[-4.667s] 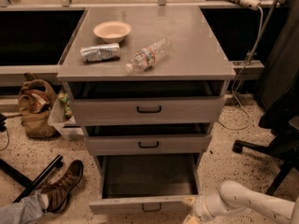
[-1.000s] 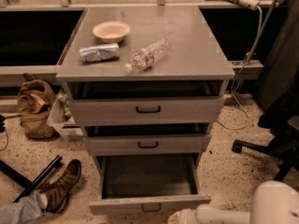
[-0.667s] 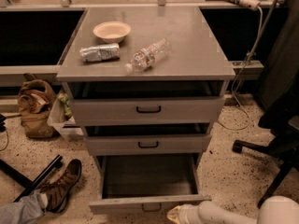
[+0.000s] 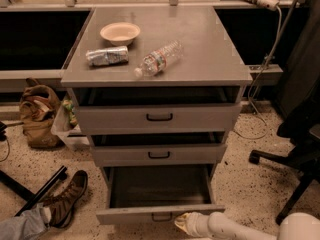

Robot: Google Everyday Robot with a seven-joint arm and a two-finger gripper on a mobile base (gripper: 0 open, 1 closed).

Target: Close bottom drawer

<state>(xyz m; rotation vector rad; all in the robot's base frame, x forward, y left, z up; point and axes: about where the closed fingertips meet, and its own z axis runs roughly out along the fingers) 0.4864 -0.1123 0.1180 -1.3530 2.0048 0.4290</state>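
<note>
The bottom drawer (image 4: 160,213) of the grey cabinet stands pulled far out, its inside empty and dark; its low front panel carries a small dark loop handle (image 4: 161,217). My gripper (image 4: 183,223) is at the end of the white arm (image 4: 235,228) that reaches in from the bottom right. It sits right in front of the drawer's front panel, just right of the handle, at floor level. The middle drawer (image 4: 159,154) and the top drawer (image 4: 159,117) are each open a little.
On the cabinet top lie a bowl (image 4: 120,33), a crushed can (image 4: 107,56) and a plastic bottle (image 4: 159,58). A person's shoe (image 4: 67,198) and leg are at the lower left, a bag (image 4: 37,115) at left, an office chair base (image 4: 290,166) at right.
The arm has come down and to the left, bringing the gripper from the drawer's right corner to just right of the handle. The drawer has been pushed in slightly but is still open.
</note>
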